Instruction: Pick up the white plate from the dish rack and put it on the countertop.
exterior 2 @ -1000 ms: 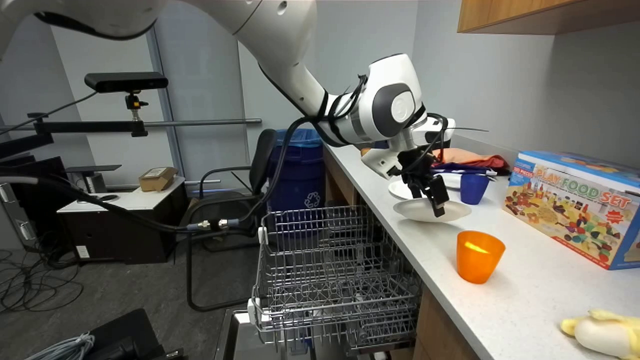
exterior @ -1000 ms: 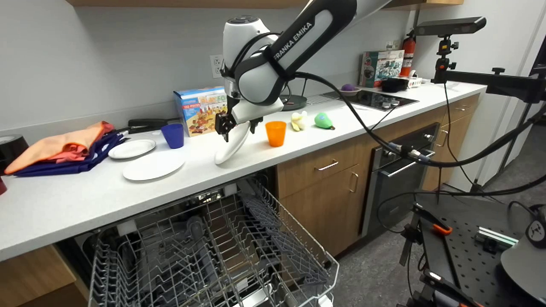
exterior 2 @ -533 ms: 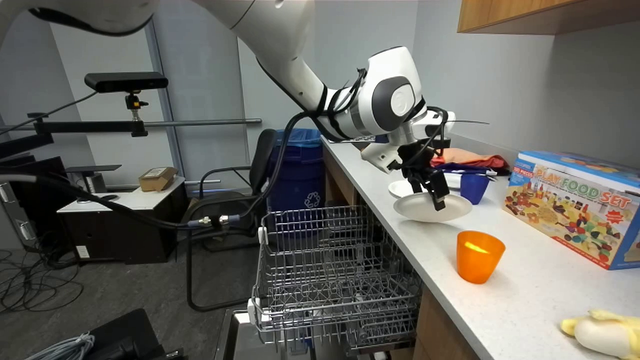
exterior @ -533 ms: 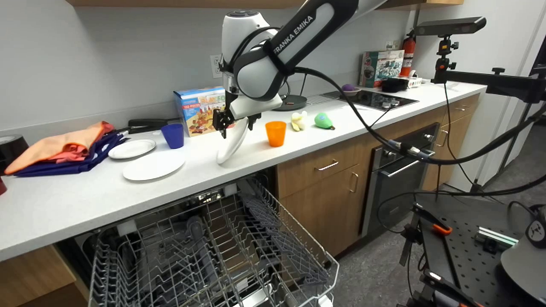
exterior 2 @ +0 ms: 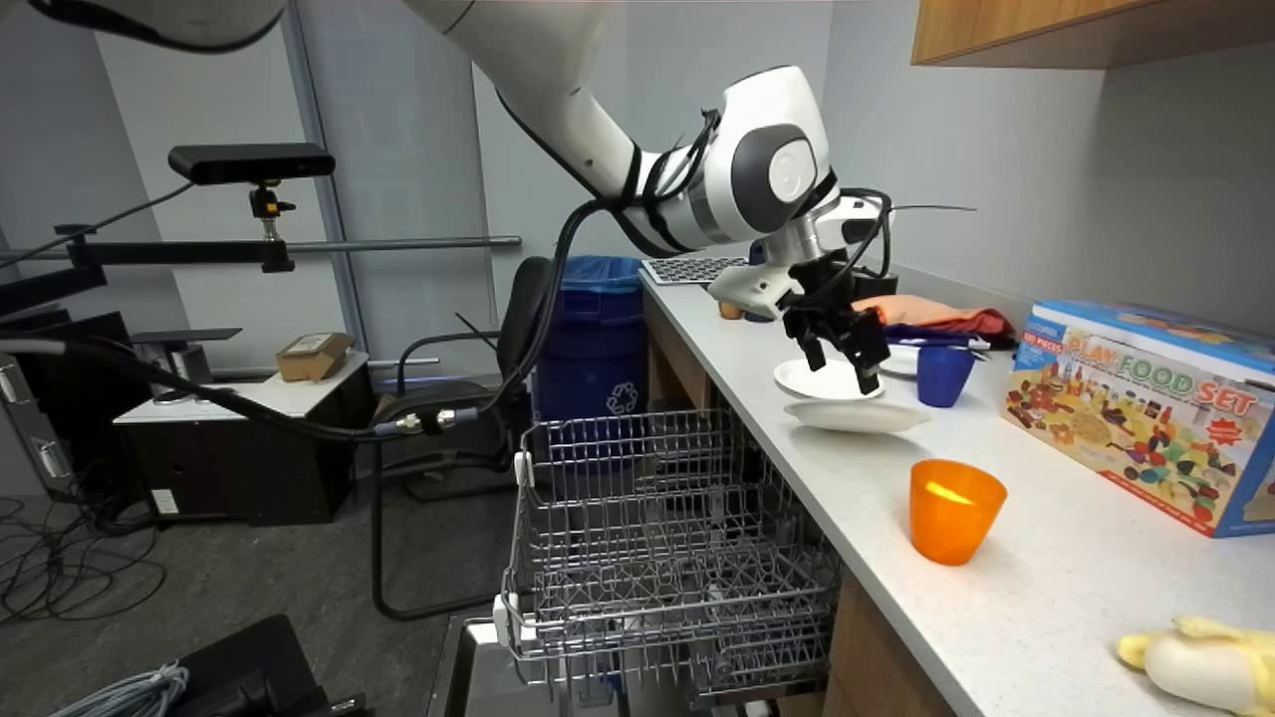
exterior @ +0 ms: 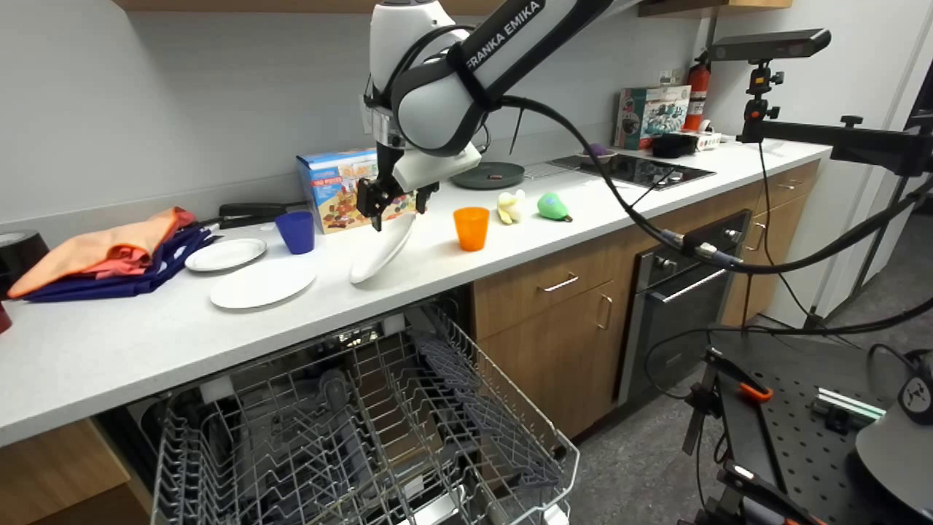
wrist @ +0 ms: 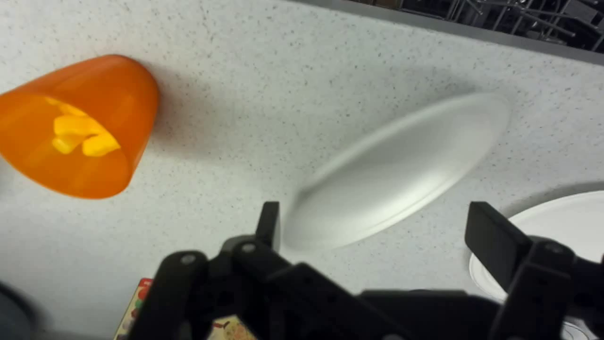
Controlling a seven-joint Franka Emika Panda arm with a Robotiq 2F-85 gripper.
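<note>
The white plate (exterior: 380, 250) is tilted over the white countertop (exterior: 146, 339), its lower edge at the surface and its other edge raised. It also shows in an exterior view (exterior 2: 859, 416) and, with a blurred edge, in the wrist view (wrist: 401, 172). My gripper (wrist: 373, 210) is open, its fingers wide apart with nothing clasped between them. In both exterior views the gripper (exterior: 399, 214) (exterior 2: 843, 372) is just above the plate. The plate's raised edge is close to one finger; I cannot tell if they touch. The dish rack (exterior 2: 677, 538) is pulled out below the counter and holds no plate.
An orange cup (exterior: 471, 229) with yellow pieces inside stands beside the plate. Two other white plates (exterior: 262, 284) (exterior: 226, 255) lie flat on the other side, near a blue cup (exterior: 296, 232). A play food box (exterior 2: 1146, 408) stands at the wall.
My gripper has moved up and come off the plate. The plate, steeply tilted half a second ago, now leans lower toward the countertop.
</note>
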